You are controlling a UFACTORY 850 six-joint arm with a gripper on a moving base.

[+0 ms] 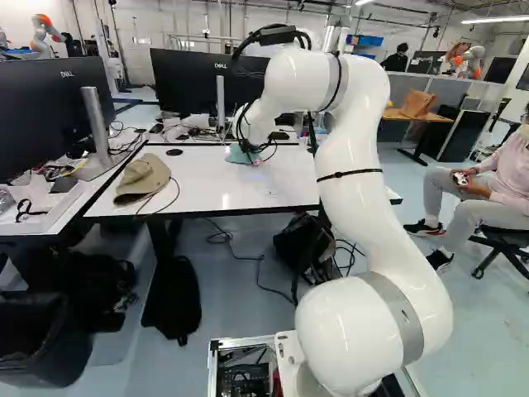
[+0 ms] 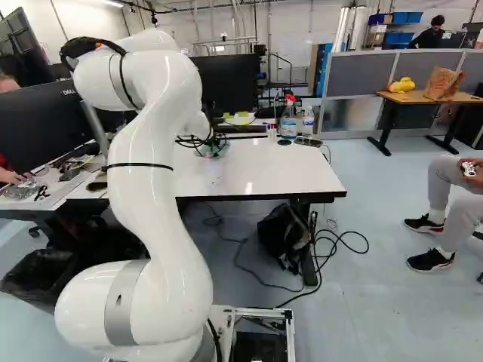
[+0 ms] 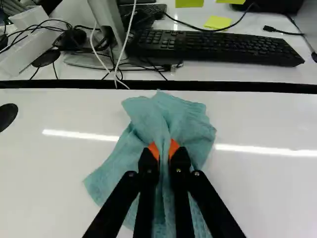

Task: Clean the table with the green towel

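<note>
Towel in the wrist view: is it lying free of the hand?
No, the hand pinches a fold of the towel between its two fingers, while the rest spreads out over the table.

Matt cloth towel [image 3: 185,119], glossy tabletop [image 3: 54,168]

Glossy white arm [image 1: 355,207] — grey bands [image 1: 400,318], black cables [image 1: 281,35]

The near monitor's back [image 1: 41,116] reads "DELL". The far monitor [image 1: 186,87], beyond the bench [image 1: 198,194], bears the same name.
</note>
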